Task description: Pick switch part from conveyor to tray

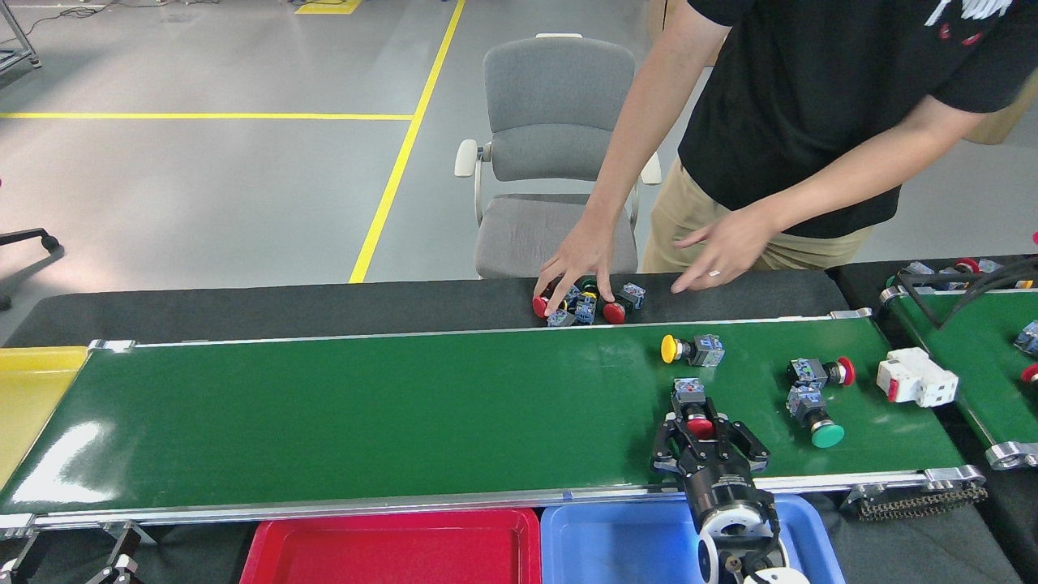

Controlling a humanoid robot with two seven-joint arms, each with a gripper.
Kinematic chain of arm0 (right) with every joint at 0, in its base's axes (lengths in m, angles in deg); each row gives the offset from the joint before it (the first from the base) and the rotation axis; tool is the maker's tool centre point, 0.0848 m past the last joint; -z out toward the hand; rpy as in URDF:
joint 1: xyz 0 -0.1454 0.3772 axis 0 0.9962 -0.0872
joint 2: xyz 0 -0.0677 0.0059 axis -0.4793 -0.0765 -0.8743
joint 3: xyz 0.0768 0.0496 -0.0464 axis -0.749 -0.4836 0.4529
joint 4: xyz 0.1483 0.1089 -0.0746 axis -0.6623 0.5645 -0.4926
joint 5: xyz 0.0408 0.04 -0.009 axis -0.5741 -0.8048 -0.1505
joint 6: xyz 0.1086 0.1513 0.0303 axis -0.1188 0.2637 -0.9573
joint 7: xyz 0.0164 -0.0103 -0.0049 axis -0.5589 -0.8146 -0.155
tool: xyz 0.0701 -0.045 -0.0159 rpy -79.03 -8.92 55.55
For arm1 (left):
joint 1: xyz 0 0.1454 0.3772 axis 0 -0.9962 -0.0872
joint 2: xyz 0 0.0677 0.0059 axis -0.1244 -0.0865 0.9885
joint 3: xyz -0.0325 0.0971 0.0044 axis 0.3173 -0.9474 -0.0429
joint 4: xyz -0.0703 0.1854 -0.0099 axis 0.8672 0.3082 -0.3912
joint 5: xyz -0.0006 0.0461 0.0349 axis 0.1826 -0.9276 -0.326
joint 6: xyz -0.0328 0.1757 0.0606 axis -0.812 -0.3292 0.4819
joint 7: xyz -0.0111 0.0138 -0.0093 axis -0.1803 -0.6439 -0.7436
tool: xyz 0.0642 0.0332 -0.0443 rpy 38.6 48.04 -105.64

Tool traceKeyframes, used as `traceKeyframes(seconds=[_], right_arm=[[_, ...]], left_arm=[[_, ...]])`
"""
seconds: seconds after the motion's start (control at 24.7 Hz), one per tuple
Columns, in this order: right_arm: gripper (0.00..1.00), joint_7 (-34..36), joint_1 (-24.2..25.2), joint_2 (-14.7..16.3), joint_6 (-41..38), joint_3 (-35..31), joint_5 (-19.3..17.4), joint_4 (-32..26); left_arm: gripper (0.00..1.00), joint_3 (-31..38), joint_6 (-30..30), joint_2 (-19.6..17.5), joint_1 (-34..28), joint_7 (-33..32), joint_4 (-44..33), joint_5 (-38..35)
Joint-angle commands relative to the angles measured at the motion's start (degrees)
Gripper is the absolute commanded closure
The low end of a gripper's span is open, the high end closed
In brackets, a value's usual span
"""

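STEP: grasp approach | right tool [702,434]: jaws spread, straddling red-capped switch [693,410] (not clamped) | switch: on conveyor [365,414], near edge, so blue tray [616,539] is close

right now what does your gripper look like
Only my right gripper shows clearly. It is black, with angular linkage fingers on a ribbed black cylindrical wrist, and a white ring and white housing sit below that. I see a black cable and faint markings on it. My left arm is only partly in view.
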Motion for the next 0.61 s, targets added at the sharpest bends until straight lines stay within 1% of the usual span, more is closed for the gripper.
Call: traceKeyframes(seconds=[0.0,0.04,0.08,0.12,0.2,0.24,0.28,0.37,0.45,0.57], right_arm=[[0.95,1.52,0.67,0.62,-6.73,2.06,-0.31,-4.07],[0.95,2.48,2.25,1.67,-14.73,2.85,-0.57,-6.7],[0.94,3.62,3.22,2.46,-23.95,2.85,-1.8,-8.64],[0.94,4.15,3.74,2.82,-32.46,2.85,-2.77,-9.43],[0.91,4.24,3.83,2.73,-44.17,3.64,-2.94,-9.34],[0.85,4.24,3.83,2.64,-48.99,4.6,-2.94,-8.99],[0.69,4.24,3.83,2.38,-51.38,5.92,-2.86,-8.37],[0.0,4.24,2.95,0.0,-51.46,10.32,-2.68,-5.91],[0.0,4.24,1.64,-0.79,-51.46,12.51,-2.68,-4.07],[0.0,4.15,1.64,-0.61,-51.46,12.69,-2.77,-4.07]], left_arm=[[0.0,0.2,-0.14,-0.74,0.27,0.17,-0.46,-0.09],[0.0,0.2,-0.14,-0.74,0.27,0.17,-0.46,-0.09],[0.0,0.2,-0.14,-0.65,0.27,0.17,-0.46,-0.09],[0.0,0.2,-0.14,-0.65,0.27,0.17,-0.46,-0.09],[0.0,0.11,-0.14,-0.65,0.27,0.26,-0.46,-0.09],[0.0,0.03,-0.14,-0.74,0.61,0.17,-0.46,-0.09],[0.0,0.02,-0.14,-0.83,0.97,0.17,-0.46,-0.18],[0.0,-1.38,-0.22,-1.0,2.02,0.17,-0.38,-0.18],[0.0,-2.35,-0.31,-1.0,2.29,0.17,-0.2,-0.27],[0.0,-2.35,-0.31,-1.0,2.29,0.17,0.15,-0.18]])
